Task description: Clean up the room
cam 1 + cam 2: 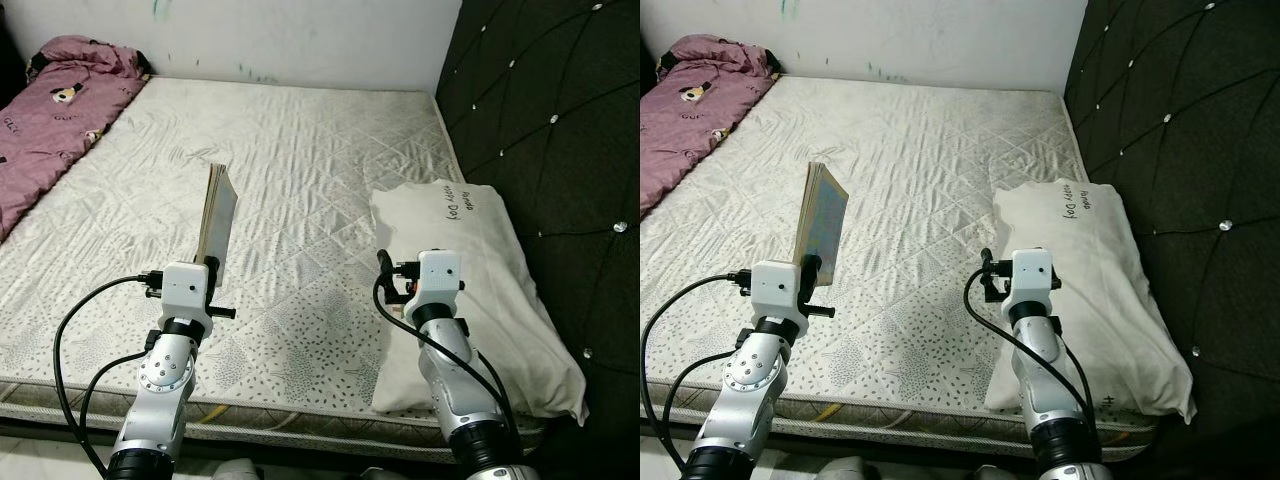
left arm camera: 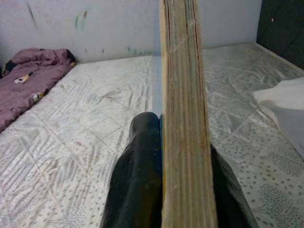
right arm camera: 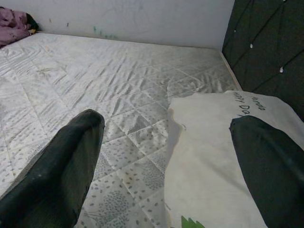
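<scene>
Head views: the left gripper point(image 1: 212, 268) pinches a book point(image 1: 216, 212) upright above the mattress point(image 1: 300, 140) near its front edge; carry it level and clear of the pillow point(image 1: 470, 290) at the headboard-side edge. Left wrist view: both fingers point(image 2: 142, 180) press the book's covers, either side of the page edges, which look worn, perhaps. Right wrist view: the right gripper point(image 3: 166, 156) hangs spread wide over the pillow's inner edge, empty.

Two silver ribbed arms end in white boxy wrist blocks; looping black cables trail each; the matte, rounded fingers point(image 3: 71, 166) are black.
</scene>
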Controlling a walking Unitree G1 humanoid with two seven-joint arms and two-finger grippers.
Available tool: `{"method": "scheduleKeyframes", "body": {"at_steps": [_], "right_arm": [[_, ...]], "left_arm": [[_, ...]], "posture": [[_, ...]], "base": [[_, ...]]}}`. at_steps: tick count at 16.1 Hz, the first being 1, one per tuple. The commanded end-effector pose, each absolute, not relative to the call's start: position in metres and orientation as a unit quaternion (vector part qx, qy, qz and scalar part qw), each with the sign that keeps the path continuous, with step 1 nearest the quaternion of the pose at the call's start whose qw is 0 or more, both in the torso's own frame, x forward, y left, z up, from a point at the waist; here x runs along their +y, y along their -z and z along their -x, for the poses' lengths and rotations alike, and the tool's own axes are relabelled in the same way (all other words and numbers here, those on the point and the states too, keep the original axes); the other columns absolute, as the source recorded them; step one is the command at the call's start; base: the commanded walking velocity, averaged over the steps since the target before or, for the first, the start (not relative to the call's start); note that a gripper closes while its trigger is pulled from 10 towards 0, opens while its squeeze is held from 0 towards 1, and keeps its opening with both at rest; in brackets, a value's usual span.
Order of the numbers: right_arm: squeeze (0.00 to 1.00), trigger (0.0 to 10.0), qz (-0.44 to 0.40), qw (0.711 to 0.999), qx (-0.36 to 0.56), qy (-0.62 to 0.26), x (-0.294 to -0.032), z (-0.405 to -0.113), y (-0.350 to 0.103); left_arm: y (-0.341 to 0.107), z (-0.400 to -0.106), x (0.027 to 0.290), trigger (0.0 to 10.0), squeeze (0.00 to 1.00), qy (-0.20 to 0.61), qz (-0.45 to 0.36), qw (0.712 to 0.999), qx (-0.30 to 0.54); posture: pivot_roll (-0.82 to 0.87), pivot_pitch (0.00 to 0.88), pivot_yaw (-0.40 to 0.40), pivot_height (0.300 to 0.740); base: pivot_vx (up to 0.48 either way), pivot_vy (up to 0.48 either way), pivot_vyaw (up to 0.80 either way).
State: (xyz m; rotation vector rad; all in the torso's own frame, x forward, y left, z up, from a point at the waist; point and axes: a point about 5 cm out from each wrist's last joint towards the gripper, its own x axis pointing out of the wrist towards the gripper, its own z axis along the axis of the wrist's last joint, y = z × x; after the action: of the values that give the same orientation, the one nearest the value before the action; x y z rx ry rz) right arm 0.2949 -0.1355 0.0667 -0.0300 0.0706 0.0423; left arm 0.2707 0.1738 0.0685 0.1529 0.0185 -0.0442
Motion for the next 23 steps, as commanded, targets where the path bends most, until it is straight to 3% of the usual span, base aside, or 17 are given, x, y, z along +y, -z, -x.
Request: {"method": "scheduleKeyframes", "body": {"at_steps": [1, 8, 21, 23], "right_arm": [[0.00, 10.0, 0.012, 0.999, 0.036, -0.024, -0.1357, -0.2975, -0.0687], [0.00, 10.0, 0.003, 0.999, 0.041, -0.030, -0.1344, -0.2996, -0.0693], [0.00, 10.0, 0.004, 0.998, 0.049, -0.041, -0.1339, -0.3013, -0.0683], [0.00, 10.0, 0.001, 0.998, 0.049, -0.050, -0.1323, -0.2978, -0.0685]], "left_arm": [[-0.0830, -0.2764, 0.1744, 10.0, 0.00, 0.014, -0.074, 0.997, -0.019], [-0.0835, -0.2775, 0.1769, 10.0, 0.00, 0.008, -0.066, 0.998, -0.015], [-0.0809, -0.2772, 0.1810, 10.0, 0.00, -0.009, -0.060, 0.998, -0.001], [-0.0816, -0.2732, 0.1796, 10.0, 0.00, -0.009, -0.057, 0.998, -0.001]], "posture": [[0.06, 0.000, 0.005, 0.724], [0.06, 0.003, 0.000, 0.629], [0.06, 0.011, -0.009, 0.620], [0.06, 0.027, -0.017, 0.601]], "base": [[0.000, 0.000, 0.00], [0.000, 0.000, 0.00], [0.000, 0.000, 0.00], [0.000, 0.000, 0.00]]}}
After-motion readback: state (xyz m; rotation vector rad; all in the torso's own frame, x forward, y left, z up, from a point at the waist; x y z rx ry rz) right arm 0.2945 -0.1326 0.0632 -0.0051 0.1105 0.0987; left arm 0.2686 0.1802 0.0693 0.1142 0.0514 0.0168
